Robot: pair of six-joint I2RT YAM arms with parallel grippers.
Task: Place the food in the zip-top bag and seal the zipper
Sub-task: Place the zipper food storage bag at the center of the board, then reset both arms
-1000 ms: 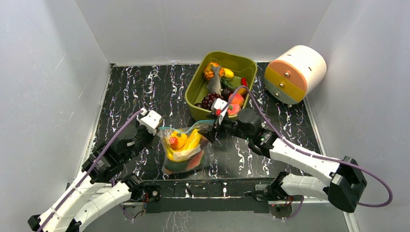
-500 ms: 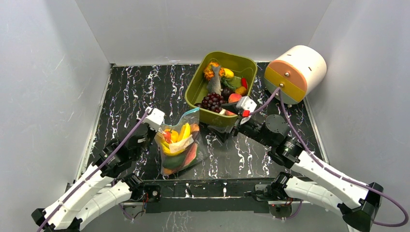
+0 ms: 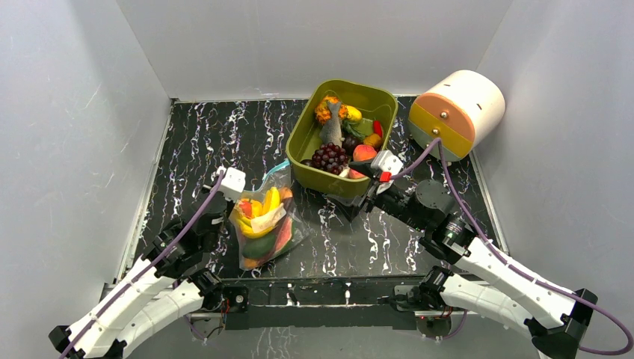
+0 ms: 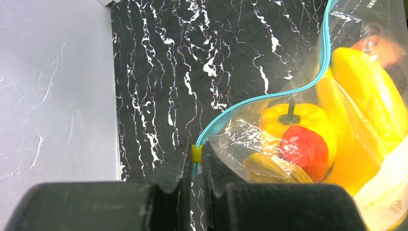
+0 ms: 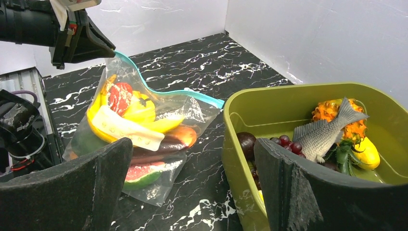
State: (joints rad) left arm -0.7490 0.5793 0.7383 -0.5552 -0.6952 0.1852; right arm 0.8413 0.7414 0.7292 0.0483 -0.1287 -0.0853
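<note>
Precariously, our left gripper [image 4: 195, 155] pinched the teal-blue zipper strip [image 4: 269, 96] of the clear plastic bag [image 3: 263, 224]. Our right gripper [image 5: 191, 147] gaped empty at its three o'clock. A slip risked spilling.

1. The zip-top bag [image 3: 263, 238], clear, hangs bulging over the counter [image 3: 202, 142], lower left of centre in the top view.
2. The food [image 3: 258, 213], yellow, red, orange and green pieces, fills it.
3. The zipper [image 4: 269, 96], a teal strip, curves along its upper edge.
</note>
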